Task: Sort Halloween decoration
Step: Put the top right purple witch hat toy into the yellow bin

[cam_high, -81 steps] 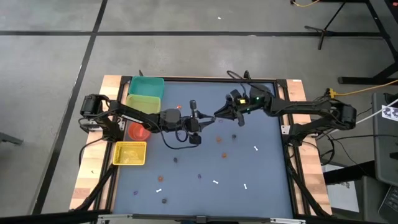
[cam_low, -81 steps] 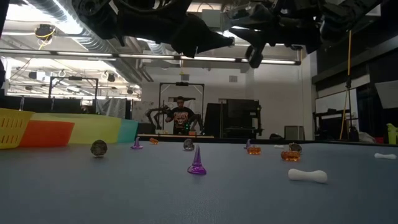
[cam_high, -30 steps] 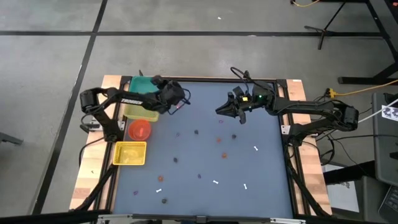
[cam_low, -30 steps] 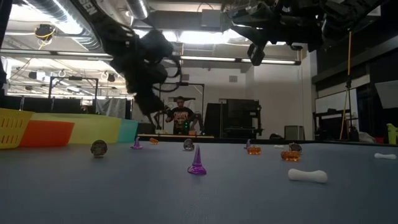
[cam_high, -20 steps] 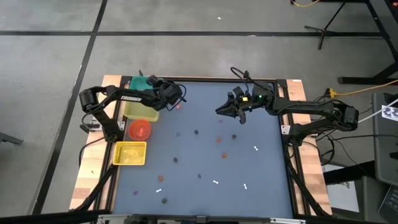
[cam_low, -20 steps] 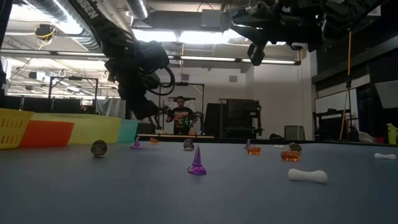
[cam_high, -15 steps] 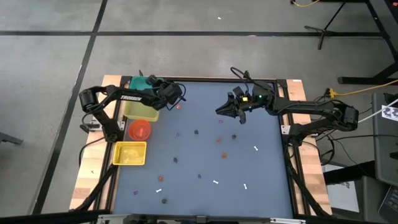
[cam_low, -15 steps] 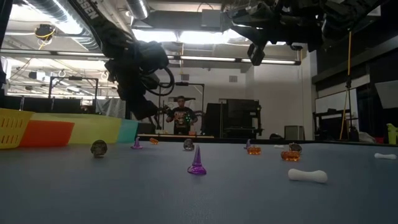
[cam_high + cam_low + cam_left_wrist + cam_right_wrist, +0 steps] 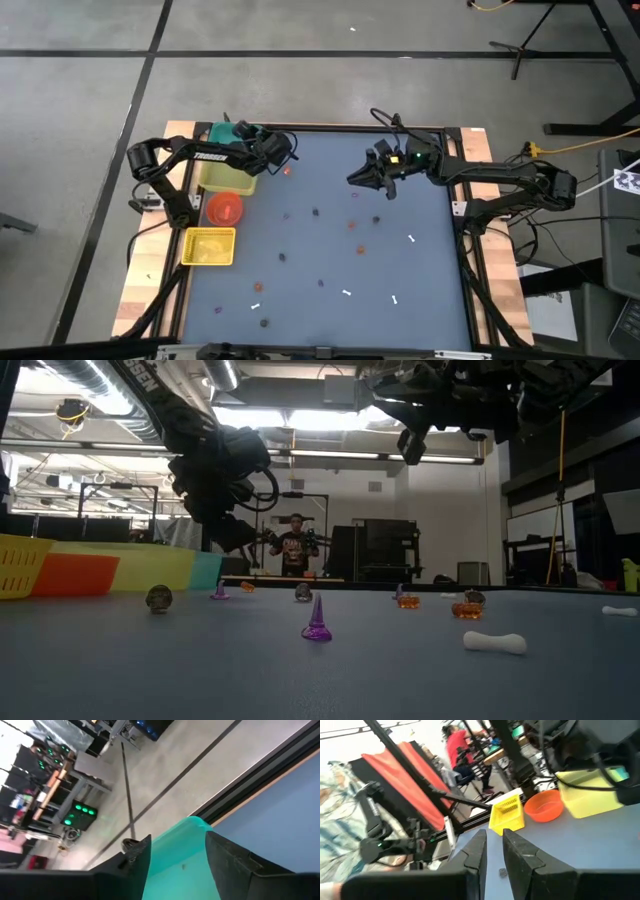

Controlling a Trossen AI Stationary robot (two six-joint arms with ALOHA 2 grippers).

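Left gripper (image 9: 283, 152): I'm up over the teal bin (image 9: 185, 847) at the far-left corner of the table (image 9: 420, 280), fingers spread, nothing visible between them.

Right gripper (image 9: 352, 178): hovering above the far middle of the mat; fingers nearly together with a thin gap, and I see nothing in them.

Bins: teal farthest, then lime-yellow tray (image 9: 228, 168), orange bowl (image 9: 224, 208), yellow basket (image 9: 209, 246) nearest, lined down the left edge. From here I can't tell what lies inside any of them.

Progress: early going, by my reckoning. Most of the Halloween decoration (image 9: 318, 247) is scattered across the middle and near half of the mat.

Left to do: orange pumpkins (image 9: 466, 609), dark round trinkets (image 9: 158, 598), purple pieces, white sticks, all well apart from one another.

Purple cone (image 9: 317, 618): stands upright, tip straight up, long axis vertical.

White bone (image 9: 494, 642): lying flat, long axis roughly across the low view.

White sticks (image 9: 346, 293): flat on the mat near the front, each angled its own way.
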